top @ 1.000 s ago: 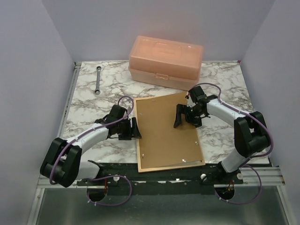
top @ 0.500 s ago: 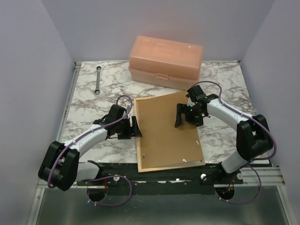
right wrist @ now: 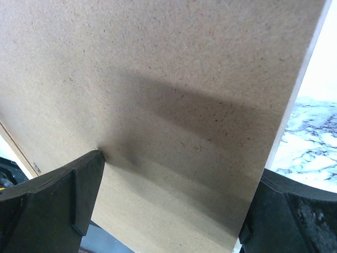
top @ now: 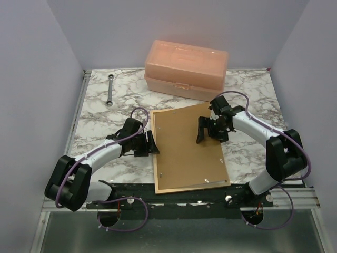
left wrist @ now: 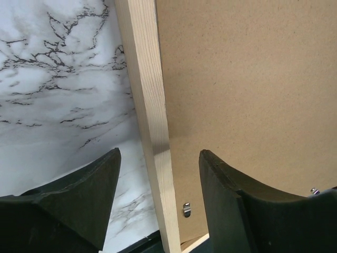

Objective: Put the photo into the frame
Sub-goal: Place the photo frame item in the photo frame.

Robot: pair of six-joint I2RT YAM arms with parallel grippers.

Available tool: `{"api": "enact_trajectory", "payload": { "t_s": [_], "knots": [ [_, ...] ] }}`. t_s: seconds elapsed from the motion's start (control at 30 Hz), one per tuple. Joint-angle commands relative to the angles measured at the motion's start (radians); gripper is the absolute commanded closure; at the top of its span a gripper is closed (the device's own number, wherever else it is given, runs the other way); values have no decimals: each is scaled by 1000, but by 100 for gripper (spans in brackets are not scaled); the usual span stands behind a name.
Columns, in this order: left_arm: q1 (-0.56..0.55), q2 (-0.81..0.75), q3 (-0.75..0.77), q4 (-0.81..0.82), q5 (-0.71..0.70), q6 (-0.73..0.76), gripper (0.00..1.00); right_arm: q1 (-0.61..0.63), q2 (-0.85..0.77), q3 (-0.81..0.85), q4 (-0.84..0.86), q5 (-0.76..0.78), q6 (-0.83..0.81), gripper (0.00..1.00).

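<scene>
The frame (top: 155, 163) lies face down on the marble table, with the brown backing panel (top: 187, 150) resting in it. The photo is hidden. My left gripper (top: 152, 144) is open and straddles the frame's left rail (left wrist: 152, 126), one finger over the marble and one over the panel (left wrist: 247, 79), with a gap on each side. My right gripper (top: 206, 132) stands wide open over the panel's upper right part. In the right wrist view its left fingertip (right wrist: 89, 174) touches the panel (right wrist: 184, 79) and the other finger sits just past the panel's right edge.
A peach plastic box (top: 187, 69) stands behind the frame at the back of the table. A metal wrench (top: 109, 90) lies at the back left. A small metal tab (left wrist: 186, 209) sits on the panel by the rail. Grey walls close in on both sides.
My left gripper's jaws have shifted slightly in width about the frame's left rail. The right arm, the panel and the frame have not moved.
</scene>
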State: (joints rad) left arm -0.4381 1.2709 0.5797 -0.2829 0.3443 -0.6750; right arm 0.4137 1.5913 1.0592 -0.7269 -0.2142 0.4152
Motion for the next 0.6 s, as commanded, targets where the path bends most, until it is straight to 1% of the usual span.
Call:
{"api": "enact_trajectory", "payload": {
  "t_s": [0.0, 0.13, 0.27, 0.33, 0.37, 0.47, 0.57],
  "knots": [
    [-6, 45, 1, 59, -30, -46, 40, 23, -8, 21, 1, -18, 7, 0],
    [-28, 93, 37, 49, -44, -49, 40, 39, 9, 19, 6, -16, 10, 0],
    [-66, 138, 82, 3, -101, -46, 42, 59, 24, 19, 13, -9, 16, 0],
    [-89, 161, 110, -24, -127, -45, 49, 68, 34, 21, 11, -4, 16, 0],
    [-100, 175, 123, -41, -144, -44, 55, 72, 40, 22, 11, 0, 16, 0],
    [-128, 218, 176, -122, -214, -49, 66, 80, 49, 22, 6, 13, 13, 0],
    [-143, 262, 215, -190, -270, -59, 70, 85, 56, 22, 0, 28, 11, 0]
  ]
}}
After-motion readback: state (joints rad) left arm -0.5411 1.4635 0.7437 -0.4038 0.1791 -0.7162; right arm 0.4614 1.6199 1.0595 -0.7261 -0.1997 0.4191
